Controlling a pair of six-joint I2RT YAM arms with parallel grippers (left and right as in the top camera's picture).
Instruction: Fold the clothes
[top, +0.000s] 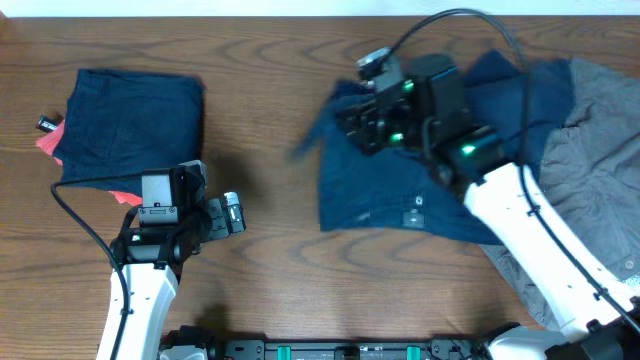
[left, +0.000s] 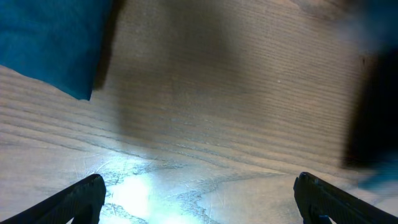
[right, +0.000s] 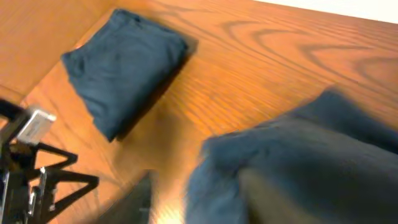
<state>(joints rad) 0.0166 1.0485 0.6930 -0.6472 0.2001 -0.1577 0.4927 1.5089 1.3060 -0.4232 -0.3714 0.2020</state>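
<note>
A folded navy-blue garment (top: 130, 125) lies at the table's left, with a coral-red garment (top: 48, 146) peeking out from under it. It also shows in the right wrist view (right: 124, 68) and as a corner in the left wrist view (left: 50, 43). Unfolded navy shorts (top: 400, 185) lie centre-right, their left edge blurred. My right gripper (top: 350, 120) is over their upper left part. In the right wrist view the navy fabric (right: 298, 162) covers one finger, all blurred. My left gripper (top: 225, 212) is open and empty over bare wood (left: 199, 186).
A light grey garment (top: 600, 150) lies at the far right, partly under the navy shorts and my right arm. A small black tag (top: 47, 124) sits by the folded garment. The wooden table (top: 260, 90) shows bare between the two navy garments.
</note>
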